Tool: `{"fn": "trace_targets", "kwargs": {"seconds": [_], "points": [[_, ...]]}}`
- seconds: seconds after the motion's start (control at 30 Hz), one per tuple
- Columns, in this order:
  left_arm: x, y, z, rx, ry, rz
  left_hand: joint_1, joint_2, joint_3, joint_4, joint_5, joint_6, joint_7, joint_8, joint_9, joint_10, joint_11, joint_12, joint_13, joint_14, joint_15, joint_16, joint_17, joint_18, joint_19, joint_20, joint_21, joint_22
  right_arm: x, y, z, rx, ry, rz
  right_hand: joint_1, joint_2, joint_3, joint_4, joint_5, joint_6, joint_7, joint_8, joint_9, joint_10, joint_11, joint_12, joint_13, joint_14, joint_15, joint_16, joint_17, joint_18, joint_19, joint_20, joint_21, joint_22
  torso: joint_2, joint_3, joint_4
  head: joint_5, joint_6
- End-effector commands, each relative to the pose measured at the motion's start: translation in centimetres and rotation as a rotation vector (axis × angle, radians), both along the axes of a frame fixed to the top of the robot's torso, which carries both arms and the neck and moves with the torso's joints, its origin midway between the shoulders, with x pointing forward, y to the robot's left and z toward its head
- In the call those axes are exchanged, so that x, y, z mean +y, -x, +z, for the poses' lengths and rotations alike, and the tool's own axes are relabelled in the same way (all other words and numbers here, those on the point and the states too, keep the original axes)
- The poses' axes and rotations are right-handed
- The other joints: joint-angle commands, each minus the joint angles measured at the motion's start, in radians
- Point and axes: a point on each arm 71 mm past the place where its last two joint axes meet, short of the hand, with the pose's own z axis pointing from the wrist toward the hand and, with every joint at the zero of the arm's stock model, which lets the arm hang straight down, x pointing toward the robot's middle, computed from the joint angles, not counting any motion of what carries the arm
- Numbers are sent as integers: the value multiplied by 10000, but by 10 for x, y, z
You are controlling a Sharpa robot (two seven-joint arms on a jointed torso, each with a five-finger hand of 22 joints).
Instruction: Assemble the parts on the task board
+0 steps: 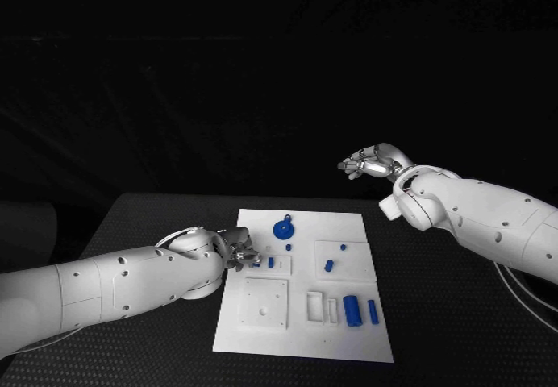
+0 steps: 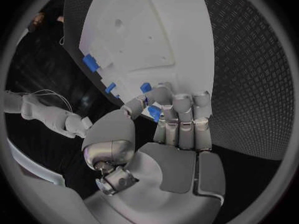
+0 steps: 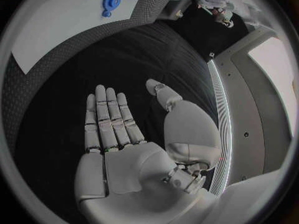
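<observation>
While the left silver many-fingered hand [image 1: 236, 248] is at the middle of the left edge of the white rectangular task board [image 1: 349, 343], it pinches a small blue part [image 2: 154, 113] between thumb and fingertips [image 2: 163, 92], right at the board's edge. Just beside that pinch on the board lie two more small blue pegs [image 1: 271, 262], and a bit farther along sits a round blue disc with a tab [image 1: 284, 230] near the board's far edge. Toward the board's near-right corner, two blue cylinders [image 1: 351, 309] lie side by side, next to a white rectangular frame [image 1: 316, 305]. A square white plate [image 1: 265, 302] sits on the near-left portion of the board. The right silver hand [image 1: 372, 164] hangs in the air well beyond the board's far-right corner, over black cloth past the worktop's far edge; the wrist view shows it released, fingers straight and grasping nothing.
</observation>
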Motion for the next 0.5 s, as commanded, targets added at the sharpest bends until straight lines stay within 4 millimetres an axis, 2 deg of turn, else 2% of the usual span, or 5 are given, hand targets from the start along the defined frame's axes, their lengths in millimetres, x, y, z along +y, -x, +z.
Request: {"fn": "trace_targets", "kwargs": {"seconds": [0.03,0.07,0.17,0.5], "points": [[-9,5,-5,497,-2,-423,-46,145,3,-161,684,1365,-868,123,32,-59,-140,195,99,94,-9,111,41,126,56,-586,84,211,2,0,0,39,-13,148,-27,51,-55,5,48,-61,190,38,-12,79,17,-44,-11,12,39,-46,10,69,-3,49,-61,17,-6,-12,3,37,5],[-9,5,-6,530,3,-425,-79,153,2,-178,787,1376,-876,144,38,-70,-148,247,126,98,-10,131,50,131,52,-586,100,209,2,0,0,37,-12,144,-27,51,-55,5,49,-61,190,38,-12,79,17,-44,-11,12,39,-46,10,69,-3,49,-62,18,-17,-45,0,34,-7],[-9,5,-6,578,27,-368,-116,149,15,-204,997,1411,-896,197,53,-82,-168,360,185,107,-13,172,67,143,41,-586,130,206,1,0,0,36,-8,122,-23,52,-52,6,74,-60,189,39,-15,81,16,-45,-11,13,40,-49,12,71,-2,49,-66,22,-11,-47,-11,35,-23],[-6,4,-6,602,-13,-259,-155,219,17,-196,1044,1416,-902,222,58,-103,-175,418,214,110,-17,191,72,147,33,-583,145,202,1,1,0,41,-7,122,-17,55,-46,8,163,-58,189,45,-24,84,16,-50,-11,15,40,-60,20,75,0,53,-82,39,-24,-45,7,43,-44]]}}
